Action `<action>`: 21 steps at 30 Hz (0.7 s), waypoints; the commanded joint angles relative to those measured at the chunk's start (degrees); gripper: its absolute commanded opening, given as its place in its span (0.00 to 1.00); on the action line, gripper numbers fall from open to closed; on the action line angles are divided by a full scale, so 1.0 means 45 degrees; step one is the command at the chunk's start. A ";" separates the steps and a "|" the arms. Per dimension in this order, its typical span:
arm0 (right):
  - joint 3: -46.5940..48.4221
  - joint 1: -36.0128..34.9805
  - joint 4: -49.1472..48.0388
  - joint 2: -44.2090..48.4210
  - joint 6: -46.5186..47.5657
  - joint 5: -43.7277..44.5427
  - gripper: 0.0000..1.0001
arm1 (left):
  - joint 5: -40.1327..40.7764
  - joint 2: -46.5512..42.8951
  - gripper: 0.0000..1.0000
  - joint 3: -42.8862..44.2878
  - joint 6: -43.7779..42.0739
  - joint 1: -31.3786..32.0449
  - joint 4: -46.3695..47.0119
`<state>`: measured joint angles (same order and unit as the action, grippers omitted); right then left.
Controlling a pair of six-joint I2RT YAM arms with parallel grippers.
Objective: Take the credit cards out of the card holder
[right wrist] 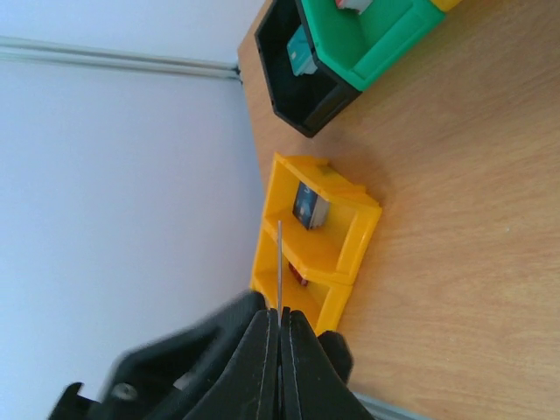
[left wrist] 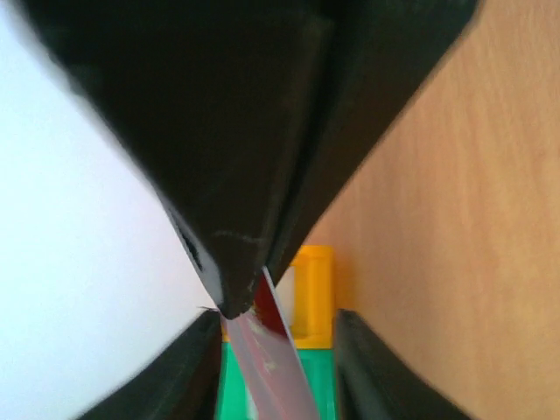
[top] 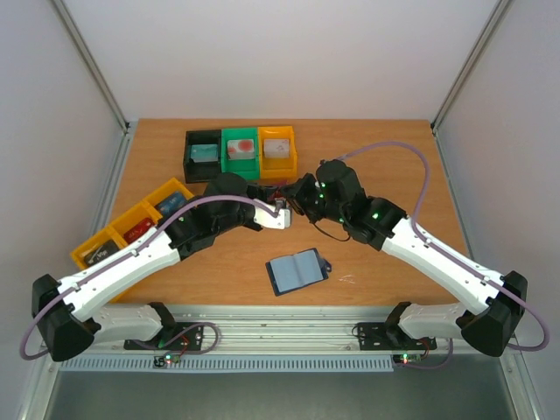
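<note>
Slate-blue holder lies open on the wooden table, near the front edge and well apart from both grippers, which meet over the table's middle. The right gripper is pinched tight on a thin card, seen edge-on and held off the table. The left gripper has its fingers parted on either side of that red-and-whitish card; whether they touch it cannot be told.

Black bin, green bin, yellow bin, wooden table
</note>
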<state>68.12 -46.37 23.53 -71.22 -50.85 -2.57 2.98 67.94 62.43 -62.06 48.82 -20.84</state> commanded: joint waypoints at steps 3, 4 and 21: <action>-0.0487 -0.0125 -0.0897 0.0338 -0.0767 0.0123 0.01 | 0.0946 -0.0294 0.02 -0.0398 -0.0873 0.0050 0.1456; -0.0489 -0.0125 -0.0942 0.0293 -0.0755 0.0068 0.01 | 0.0957 -0.0352 0.00 -0.0398 -0.0663 0.0050 0.1312; 0.1452 0.1602 0.4438 0.2535 0.5707 0.2239 0.95 | -0.0194 -0.0125 0.00 0.0685 0.1916 -0.4703 -0.8130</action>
<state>69.60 -39.70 33.91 -62.76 -38.79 1.93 2.74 65.58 63.70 -55.99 35.40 -41.74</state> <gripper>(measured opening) 0.937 0.011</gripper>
